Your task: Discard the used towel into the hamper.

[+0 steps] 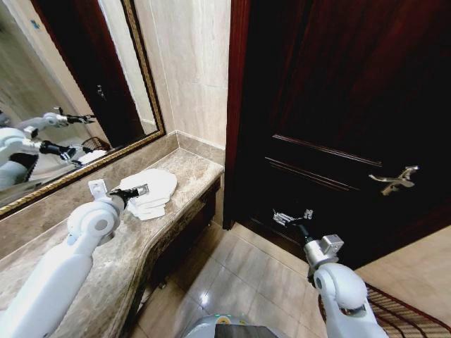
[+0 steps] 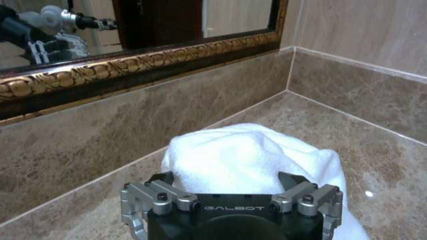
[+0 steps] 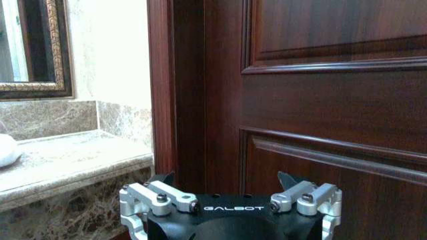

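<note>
On the marble table (image 1: 151,232), at 9 o'clock in the head view: white towel (image 1: 150,193), crumpled, lying flat near the corner where the backsplash meets the side wall. Left hand (image 1: 139,190) directly over the towel's near edge, fingers spread wide to either side of the cloth; contact with the fabric impossible to confirm. In the left wrist view, towel (image 2: 250,160) bunched up just ahead of the left hand (image 2: 230,192), between its parted fingers. Gilt-framed mirror (image 1: 67,91) above the backsplash, at 9 to 11 o'clock. Right hand (image 1: 293,217) at 5 o'clock, held in the air over the tiled floor (image 1: 246,274), in front of the dark wooden door (image 1: 338,105), fingers apart, empty. Door handle (image 1: 394,180) at 3 o'clock. Wicker hamper (image 1: 402,310) at 4 o'clock, on the floor at the frame edge, well apart from the towel.
</note>
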You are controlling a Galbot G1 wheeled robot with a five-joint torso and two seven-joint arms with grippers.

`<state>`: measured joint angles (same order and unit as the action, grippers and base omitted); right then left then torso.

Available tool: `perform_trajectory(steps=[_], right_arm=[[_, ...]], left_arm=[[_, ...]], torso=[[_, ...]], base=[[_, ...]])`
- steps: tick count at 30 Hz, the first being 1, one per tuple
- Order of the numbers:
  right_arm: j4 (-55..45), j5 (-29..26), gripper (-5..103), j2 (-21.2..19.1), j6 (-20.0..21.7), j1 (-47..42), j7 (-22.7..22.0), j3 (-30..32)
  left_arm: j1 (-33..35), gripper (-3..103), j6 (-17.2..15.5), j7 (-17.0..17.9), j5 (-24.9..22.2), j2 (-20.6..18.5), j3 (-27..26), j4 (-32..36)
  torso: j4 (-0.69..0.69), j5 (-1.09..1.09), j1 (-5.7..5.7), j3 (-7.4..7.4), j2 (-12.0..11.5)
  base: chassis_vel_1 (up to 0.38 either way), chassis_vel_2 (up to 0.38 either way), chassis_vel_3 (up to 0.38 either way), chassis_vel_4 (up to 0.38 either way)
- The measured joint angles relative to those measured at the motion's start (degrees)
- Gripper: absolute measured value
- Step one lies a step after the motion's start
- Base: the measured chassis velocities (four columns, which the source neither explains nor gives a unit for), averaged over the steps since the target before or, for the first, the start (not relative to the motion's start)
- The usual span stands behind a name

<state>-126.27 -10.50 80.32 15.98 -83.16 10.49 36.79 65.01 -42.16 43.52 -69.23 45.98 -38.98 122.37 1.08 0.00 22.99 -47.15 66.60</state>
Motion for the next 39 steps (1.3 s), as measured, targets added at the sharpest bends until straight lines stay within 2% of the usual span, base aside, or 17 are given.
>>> perform_trajectory(steps=[6, 16, 30, 39], right_arm=[[-0.18, 0.16, 100, -0.06, -0.03, -0.05, 0.00, -0.06], [-0.24, 0.33, 100, -0.06, -0.04, -0.12, 0.00, -0.06], [-0.15, 0.36, 100, 0.05, -0.07, -0.24, 0.11, 0.08], [-0.18, 0.36, 100, 0.10, -0.08, -0.23, 0.15, 0.04]], left_arm=[[0.10, 100, 0.28, -0.67, 0.02, 0.03, 0.00, -0.11], [0.21, 100, 0.80, -0.58, -1.54, -0.34, 0.11, -0.37], [0.16, 100, 0.09, 4.04, -6.25, 0.20, -0.16, 0.66], [0.44, 100, 0.05, 5.58, -6.83, 0.40, -0.26, 1.47]], torso=[[0.00, 0.00, 0.53, -0.62, 1.18], [0.00, 0.00, 2.04, -2.37, 4.42], [0.00, 0.00, 4.35, -5.10, 9.44], [0.00, 0.00, 5.58, -6.49, 12.07]], base=[[0.000, 0.000, 0.000, 0.000], [0.000, 0.000, 0.000, 0.000], [0.000, 0.000, 0.000, 0.000], [0.000, 0.000, 0.000, 0.000]])
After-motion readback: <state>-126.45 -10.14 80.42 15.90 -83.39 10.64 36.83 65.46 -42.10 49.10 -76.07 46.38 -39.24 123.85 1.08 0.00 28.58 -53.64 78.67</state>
